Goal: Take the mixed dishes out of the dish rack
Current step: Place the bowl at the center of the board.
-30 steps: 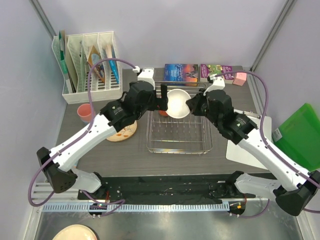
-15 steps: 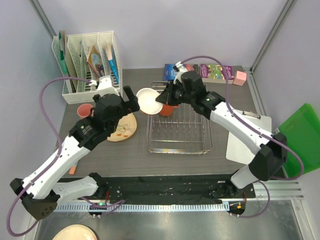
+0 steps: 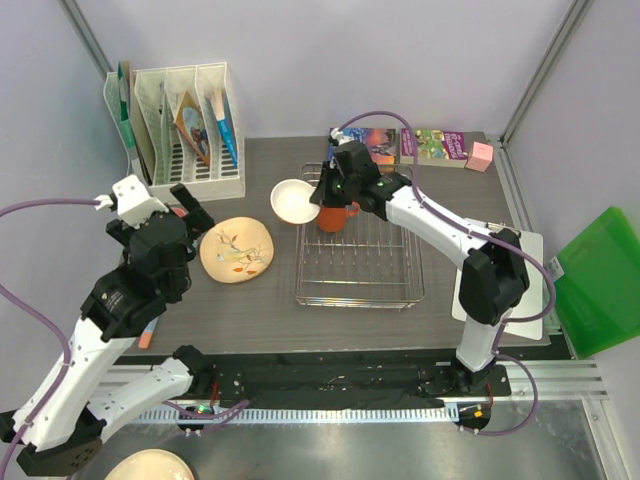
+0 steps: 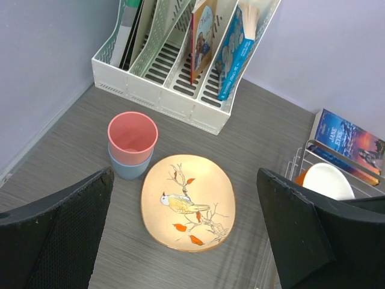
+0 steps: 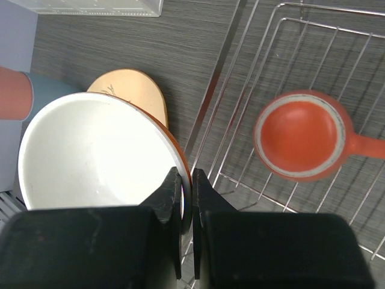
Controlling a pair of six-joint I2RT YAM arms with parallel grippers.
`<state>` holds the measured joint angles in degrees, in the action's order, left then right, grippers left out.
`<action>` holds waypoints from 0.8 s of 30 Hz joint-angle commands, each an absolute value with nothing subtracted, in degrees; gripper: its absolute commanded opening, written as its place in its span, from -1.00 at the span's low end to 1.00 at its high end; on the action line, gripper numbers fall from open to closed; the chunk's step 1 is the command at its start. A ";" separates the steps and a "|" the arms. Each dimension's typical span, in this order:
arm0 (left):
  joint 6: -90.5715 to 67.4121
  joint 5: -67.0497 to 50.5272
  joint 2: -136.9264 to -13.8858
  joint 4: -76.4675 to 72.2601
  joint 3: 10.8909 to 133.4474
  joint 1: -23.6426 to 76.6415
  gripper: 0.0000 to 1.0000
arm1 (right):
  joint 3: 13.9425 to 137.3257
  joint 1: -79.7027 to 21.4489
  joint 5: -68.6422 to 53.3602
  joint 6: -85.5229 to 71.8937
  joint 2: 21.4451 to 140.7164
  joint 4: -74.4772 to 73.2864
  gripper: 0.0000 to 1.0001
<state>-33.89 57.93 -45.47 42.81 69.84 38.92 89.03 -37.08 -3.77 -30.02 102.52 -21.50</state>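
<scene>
My right gripper (image 3: 318, 199) (image 5: 186, 183) is shut on the rim of the orange bowl with white inside (image 3: 292, 200) (image 5: 90, 156), holding it just left of the dish rack (image 3: 360, 285) (image 5: 289, 36). The orange handled mug (image 3: 334, 216) (image 5: 301, 135) stands in the rack's far left corner. My left gripper (image 3: 182, 205) (image 4: 186, 235) is open and empty, above the table left of the cream floral-patterned plate (image 3: 237, 250) (image 4: 187, 200). The pink cup (image 4: 132, 133) sits nested in the light blue cup (image 4: 127, 167) left of the plate.
A white slotted file organiser (image 3: 180, 135) (image 4: 180, 60) with books stands at the back left. Books (image 3: 365, 145) and a pink block (image 3: 480, 155) lie behind the rack. A white board (image 3: 500, 285) and a green bin (image 3: 600, 275) are at the right.
My right gripper has carried the bowl left, out over the rack's left edge. My left arm has let go and pulled back to the left, away from the bowl.
</scene>
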 commanded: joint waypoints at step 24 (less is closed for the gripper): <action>-36.39 47.29 -42.27 34.28 58.45 38.85 1.00 | 121.02 -49.48 -3.69 -18.20 130.25 -25.75 -0.98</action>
<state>-35.59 48.25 -42.52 38.28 58.98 38.92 116.16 -48.49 -4.86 -20.05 129.99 -27.07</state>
